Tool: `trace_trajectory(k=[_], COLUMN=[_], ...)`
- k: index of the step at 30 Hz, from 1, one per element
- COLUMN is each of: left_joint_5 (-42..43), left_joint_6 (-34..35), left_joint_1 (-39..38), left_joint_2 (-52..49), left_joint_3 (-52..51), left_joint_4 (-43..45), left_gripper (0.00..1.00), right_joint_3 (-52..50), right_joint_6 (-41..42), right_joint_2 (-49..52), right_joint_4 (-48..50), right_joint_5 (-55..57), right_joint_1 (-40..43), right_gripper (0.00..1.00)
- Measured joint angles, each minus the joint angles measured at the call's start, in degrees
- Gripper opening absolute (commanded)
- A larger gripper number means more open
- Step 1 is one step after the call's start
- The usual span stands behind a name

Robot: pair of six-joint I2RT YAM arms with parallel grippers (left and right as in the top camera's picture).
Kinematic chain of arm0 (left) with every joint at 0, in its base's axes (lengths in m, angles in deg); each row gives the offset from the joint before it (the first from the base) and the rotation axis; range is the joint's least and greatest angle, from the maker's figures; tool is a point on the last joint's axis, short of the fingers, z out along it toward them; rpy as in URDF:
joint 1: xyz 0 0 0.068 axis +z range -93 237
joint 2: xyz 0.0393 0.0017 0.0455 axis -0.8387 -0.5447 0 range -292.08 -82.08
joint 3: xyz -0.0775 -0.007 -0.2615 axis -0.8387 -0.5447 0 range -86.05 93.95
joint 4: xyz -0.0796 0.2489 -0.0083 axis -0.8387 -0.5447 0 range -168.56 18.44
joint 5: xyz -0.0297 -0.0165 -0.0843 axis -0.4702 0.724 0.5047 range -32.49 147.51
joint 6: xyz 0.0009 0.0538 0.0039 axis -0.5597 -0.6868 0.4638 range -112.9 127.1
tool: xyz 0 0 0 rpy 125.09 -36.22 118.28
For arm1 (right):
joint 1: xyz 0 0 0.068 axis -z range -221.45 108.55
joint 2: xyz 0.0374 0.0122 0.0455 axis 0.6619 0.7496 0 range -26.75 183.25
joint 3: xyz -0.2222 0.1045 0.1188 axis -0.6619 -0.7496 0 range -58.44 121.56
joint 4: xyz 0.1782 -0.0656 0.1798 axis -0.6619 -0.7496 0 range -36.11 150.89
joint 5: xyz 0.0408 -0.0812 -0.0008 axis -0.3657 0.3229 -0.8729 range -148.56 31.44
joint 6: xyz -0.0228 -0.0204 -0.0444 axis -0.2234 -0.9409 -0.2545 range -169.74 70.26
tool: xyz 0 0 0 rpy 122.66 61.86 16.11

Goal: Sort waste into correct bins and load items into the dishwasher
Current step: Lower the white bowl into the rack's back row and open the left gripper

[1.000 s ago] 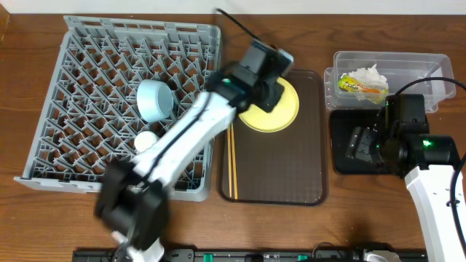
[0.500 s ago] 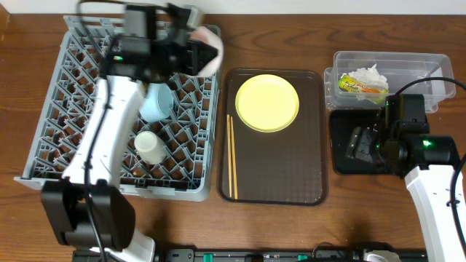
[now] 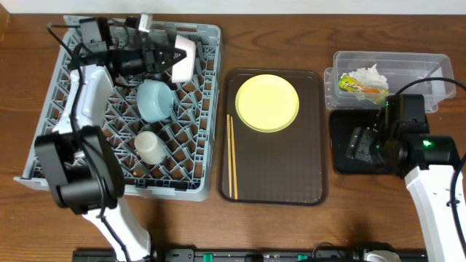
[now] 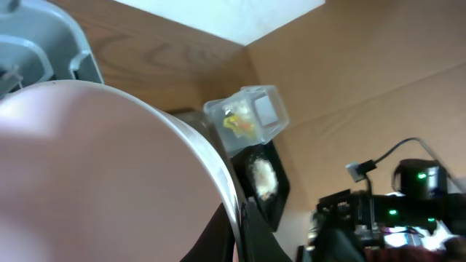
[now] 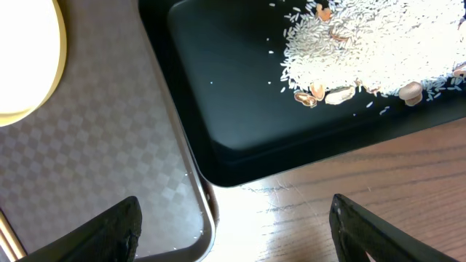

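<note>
My left gripper [image 3: 172, 58] is shut on the rim of the white bowl [image 3: 183, 57], held on edge over the back of the grey dish rack [image 3: 195, 149]. The bowl fills the left wrist view [image 4: 95, 175], with the jaws [image 4: 240, 229] on its rim. The light-blue bowl [image 3: 155, 100] and small white cup [image 3: 149, 146] lie in the rack. The yellow plate [image 3: 267, 102] and chopsticks [image 3: 232, 156] rest on the brown tray. My right gripper [image 5: 237, 233] is open and empty over the black tray's [image 5: 240, 94] near corner; crumbs [image 5: 364, 44] lie in it.
The dark-brown serving tray [image 3: 291, 175] sits between the rack and the bins. The clear tub [image 3: 419, 69] at the back right holds the snack wrapper [image 3: 362, 86] and tissue [image 3: 371, 73]. My right arm [image 3: 422, 156] covers part of the black tray [image 3: 342, 156].
My left arm has swung from the yellow plate to the back of the rack, carrying the white bowl left. The right arm has not moved.
</note>
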Motion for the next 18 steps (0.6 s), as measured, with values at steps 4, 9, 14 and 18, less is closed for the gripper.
trace_trajectory(k=[4,9,14,18], left_joint_5=[3.58,6.99,8.22,8.59], left_joint_6=[2.1,3.32,8.5,14.53], left_joint_1=[1.2,1.44,1.4,1.42], left_joint_2=[-3.37,-4.42,-4.52,-4.52], left_joint_3=[0.0,0.0,-0.04,-0.09], left_joint_4=[1.92,3.26,9.81,15.52], left_gripper=[0.06,0.06,0.06,0.06], right_joint_3=[0.0,0.0,0.0,0.0], right_joint_6=[0.0,0.0,0.0,0.0], right_joint_2=[0.0,0.0,0.0,0.0], right_joint_4=[0.0,-0.02,-0.07,-0.11], right_joint_5=[0.0,-0.28,-0.44,-0.46], right_joint_1=[0.0,0.0,0.0,0.0], right_gripper=[0.8,0.8,0.8,0.8])
